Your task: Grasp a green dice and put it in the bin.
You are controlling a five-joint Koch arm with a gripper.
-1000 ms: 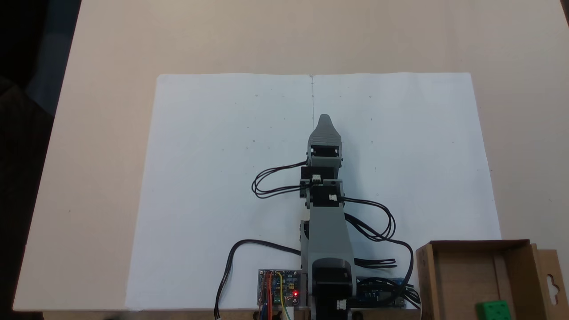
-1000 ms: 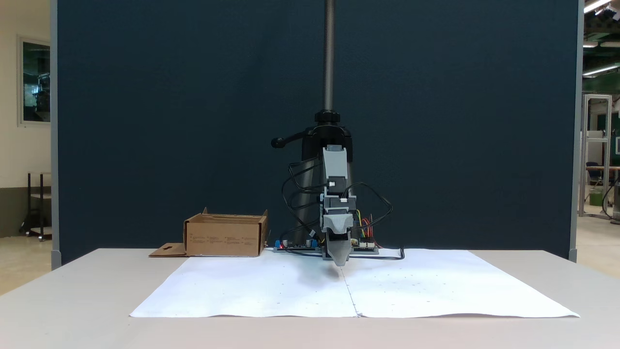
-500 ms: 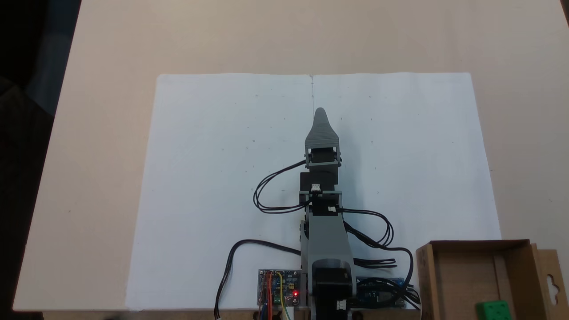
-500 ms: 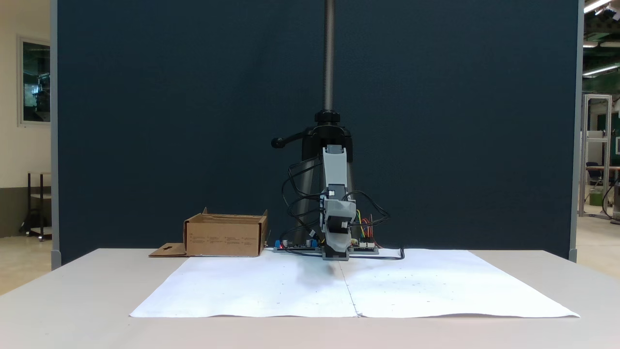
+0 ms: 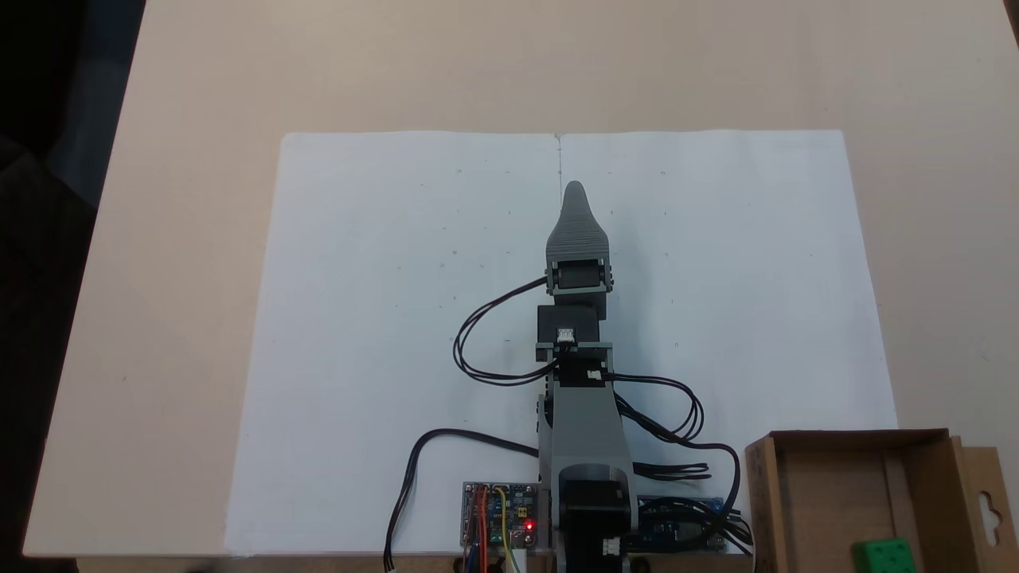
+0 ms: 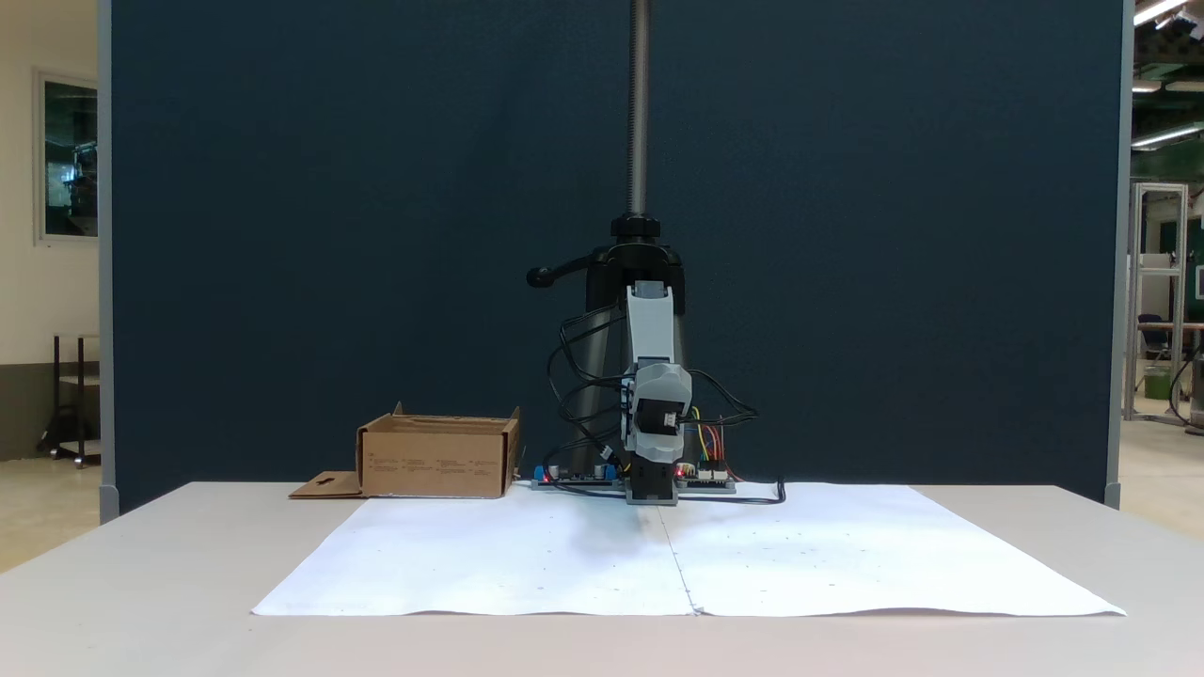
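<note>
Nearest the arm's base in a fixed view, at the lower right corner: the bin (image 5: 836, 509), a low-walled cardboard box with its hang-hole flap (image 5: 987, 509) splayed outward, seemingly parked beside the base for a short swing; inside it, against the near edge of the picture, the green dice (image 5: 882, 555), already resting on the tan floor, so by the look of things the task's goal met; just left of the bin, two circuit boards, one (image 5: 500, 517) with a red light on, and loose black cables (image 5: 677, 414) looping across the white paper (image 5: 382, 318), close enough to the bin wall to snag a low sweep; further out, the grey arm (image 5: 585, 430) stretched straight along the paper's centre crease; at its far end the hand (image 5: 575, 191), pointing away from the base and holding nothing visible; jaws stacked one behind the other from above and foreshortened head-on in the other fixed view (image 6: 656, 414), so open or closed cannot be told; beyond the hand, bare paper and tan bench (image 5: 509, 64); behind the arm, a camera pole (image 6: 639, 113) and a dark blue partition (image 6: 329, 235), well clear of any reach.
</note>
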